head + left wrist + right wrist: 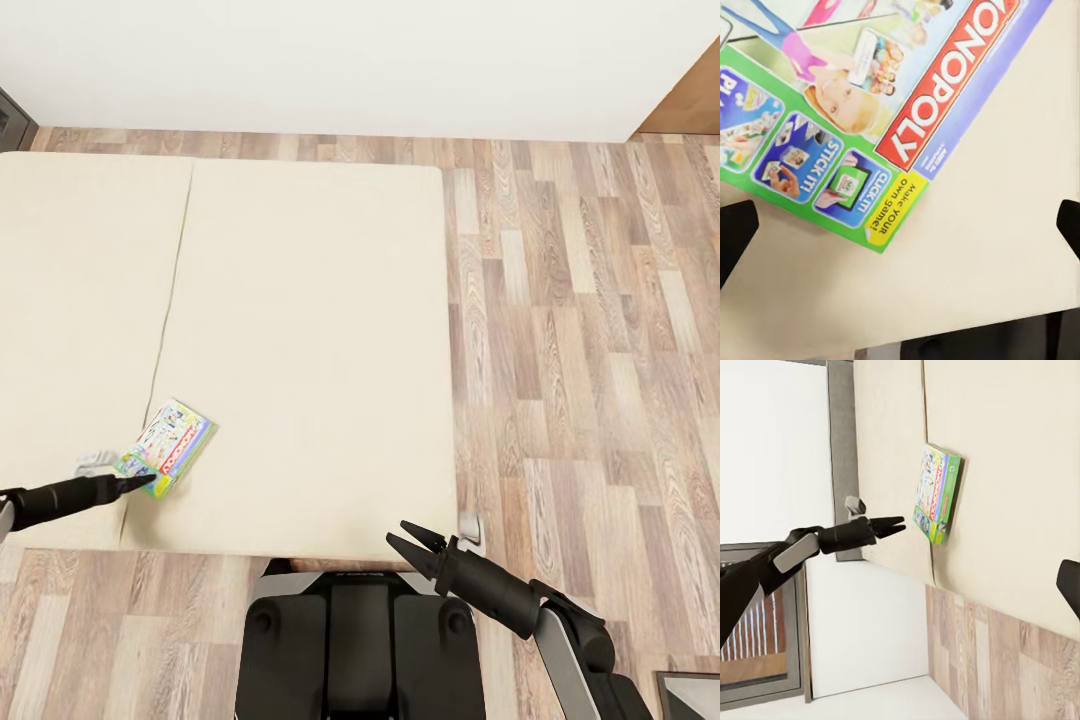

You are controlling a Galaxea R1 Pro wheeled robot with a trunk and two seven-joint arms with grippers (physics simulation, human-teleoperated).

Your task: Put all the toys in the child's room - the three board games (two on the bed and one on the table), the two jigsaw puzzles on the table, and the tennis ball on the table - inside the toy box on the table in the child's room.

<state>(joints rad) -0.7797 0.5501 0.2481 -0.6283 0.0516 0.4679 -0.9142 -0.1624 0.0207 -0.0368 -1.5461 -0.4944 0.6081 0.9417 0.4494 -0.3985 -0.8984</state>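
One board game, the purple-green Monopoly box (170,447), lies flat on the cream bed (310,330) near its front edge. My left gripper (141,484) is open, its tips right at the box's near corner. In the left wrist view the box (862,97) sits just ahead of the left gripper (901,229), whose fingers stand wide apart with the box's near corner between them. From the right wrist view the box (937,495) and the left gripper (894,526) appear side-on. My right gripper (410,540) hangs open over the bed's front edge, holding nothing.
A seam (168,310) runs down the mattress left of the box. Wood-plank floor (590,380) lies to the right of the bed, a white wall (350,60) behind it, and a wooden door (695,105) at the far right. My base (350,640) stands at the bed's front edge.
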